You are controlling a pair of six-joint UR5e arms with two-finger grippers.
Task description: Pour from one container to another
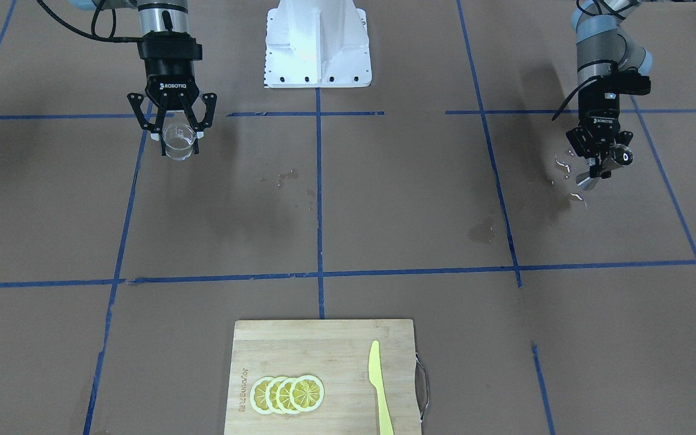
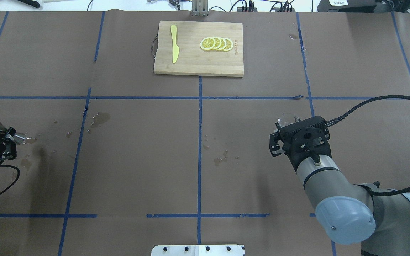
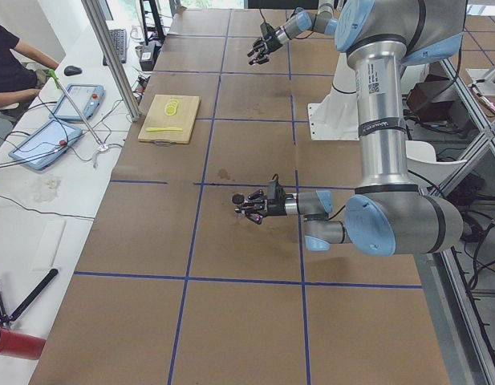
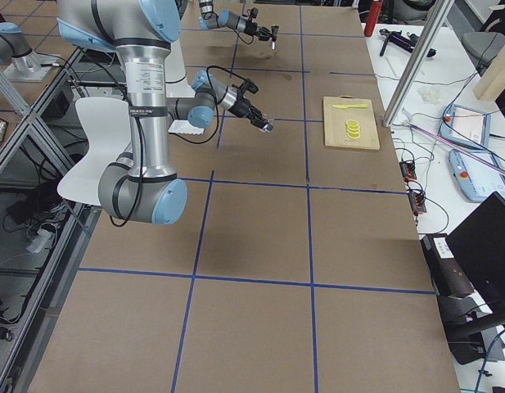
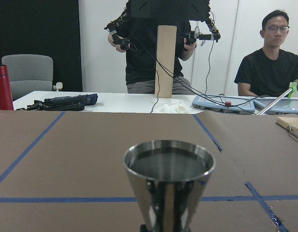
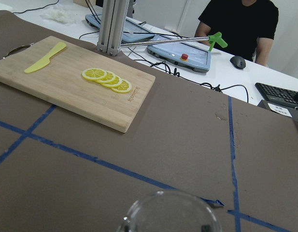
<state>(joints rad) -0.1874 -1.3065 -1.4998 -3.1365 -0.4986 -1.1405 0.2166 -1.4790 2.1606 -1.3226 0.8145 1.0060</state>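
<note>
The clear glass measuring cup (image 1: 179, 148) sits between the fingers of my right gripper (image 1: 179, 139), which is shut on it, over the table's right half. From overhead only the cup's rim (image 2: 286, 118) peeks out past the gripper body. The right wrist view shows that rim (image 6: 170, 212) at the bottom edge. The steel jigger (image 1: 606, 164) is held at its waist by my left gripper (image 1: 599, 170), shut on it, far out on the left side. In the left wrist view the jigger (image 5: 168, 181) stands upright with liquid in its top cone. The two containers are far apart.
Wet spill marks lie beside the left gripper (image 1: 565, 168) and near the middle of the table (image 1: 287, 176). A wooden cutting board (image 2: 190, 60) at the far edge carries lemon slices (image 2: 216, 43) and a yellow knife (image 2: 174, 48). People sit beyond the table's far side.
</note>
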